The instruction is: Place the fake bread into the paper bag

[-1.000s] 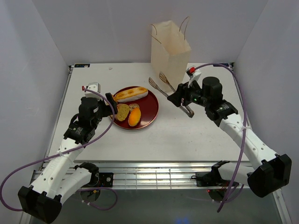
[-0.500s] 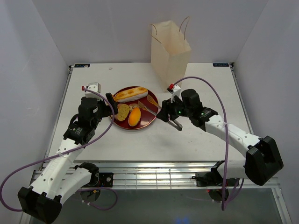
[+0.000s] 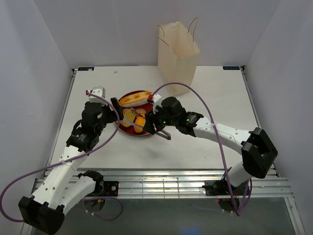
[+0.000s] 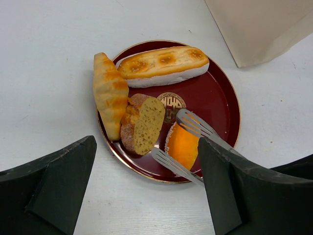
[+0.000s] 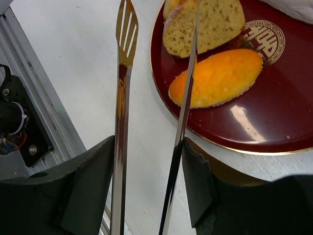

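Observation:
The fake bread lies on a dark red plate (image 3: 157, 108): a long roll (image 4: 164, 66), a ridged roll (image 4: 110, 93), a cut slice (image 4: 143, 122) and an orange oval (image 4: 183, 144). My right gripper (image 3: 157, 123) is shut on thin metal tongs (image 5: 122, 98), whose open tips straddle the orange oval (image 5: 220, 76) without pinching it. My left gripper (image 4: 146, 161) is open and empty, at the plate's near-left edge. The paper bag (image 3: 178, 51) stands upright at the back, behind the plate.
The table's front edge and metal rail (image 3: 161, 183) run well below the plate. Side walls (image 3: 34, 73) close in the table on the left and right. The bag's lower corner shows in the left wrist view (image 4: 264, 29).
My right arm has swung left with the tongs, from beside the bag to over the plate. The tong tips now reach the orange oval. The left arm has not moved.

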Robot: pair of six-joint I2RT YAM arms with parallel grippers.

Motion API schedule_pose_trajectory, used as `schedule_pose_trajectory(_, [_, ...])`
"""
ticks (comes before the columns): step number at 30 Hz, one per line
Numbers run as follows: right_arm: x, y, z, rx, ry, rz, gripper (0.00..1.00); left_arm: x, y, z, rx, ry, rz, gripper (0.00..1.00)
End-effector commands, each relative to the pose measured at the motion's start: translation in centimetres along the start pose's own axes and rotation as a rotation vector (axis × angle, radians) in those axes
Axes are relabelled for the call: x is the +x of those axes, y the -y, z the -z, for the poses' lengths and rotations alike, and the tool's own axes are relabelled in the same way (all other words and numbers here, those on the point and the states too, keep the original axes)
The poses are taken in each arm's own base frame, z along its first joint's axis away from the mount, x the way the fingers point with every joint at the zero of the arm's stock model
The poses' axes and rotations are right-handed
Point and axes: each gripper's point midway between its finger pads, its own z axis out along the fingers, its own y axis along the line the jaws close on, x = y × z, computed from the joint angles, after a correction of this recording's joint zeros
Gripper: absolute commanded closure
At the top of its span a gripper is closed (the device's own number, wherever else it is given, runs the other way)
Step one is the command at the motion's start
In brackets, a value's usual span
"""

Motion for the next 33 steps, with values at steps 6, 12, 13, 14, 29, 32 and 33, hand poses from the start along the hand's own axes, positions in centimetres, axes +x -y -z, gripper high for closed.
schedule_pose_trajectory(6, [-2.6,-2.0,-2.6,0.086,0.045,0.077,0.43,-1.7,-0.5,1.0,-0.023,0.074,0.030,0.05])
schedule_pose_trajectory(12, [-1.7,-2.3,-4.7,0.149,0.001,0.105,0.43,-1.8,-0.7,1.1,-0.033,0.081,0.033,0.05])
schedule_pose_trajectory(13, [-1.7,-2.1,-4.9,0.163,0.002,0.107,0.43,-1.7,-0.8,1.1,-0.037,0.080,0.032,0.05])
schedule_pose_trajectory(14, [-1.5,-1.9,-5.3,0.168,-0.004,0.110,0.43,-1.9,-0.8,1.2,-0.037,0.085,0.034,0.05])
schedule_pose_trajectory(29, [-0.1,-1.8,-7.2,0.191,-0.028,0.094,0.43,-1.9,-0.7,1.3,-0.033,0.086,0.037,0.05])
schedule_pose_trajectory(32, [0.0,-1.9,-7.2,0.186,-0.028,0.085,0.42,-1.9,-0.7,1.3,-0.033,0.087,0.038,0.05])
schedule_pose_trajectory(33, [-0.2,-2.1,-7.2,0.182,-0.024,0.084,0.43,-2.0,-0.7,1.3,-0.032,0.088,0.038,0.05])
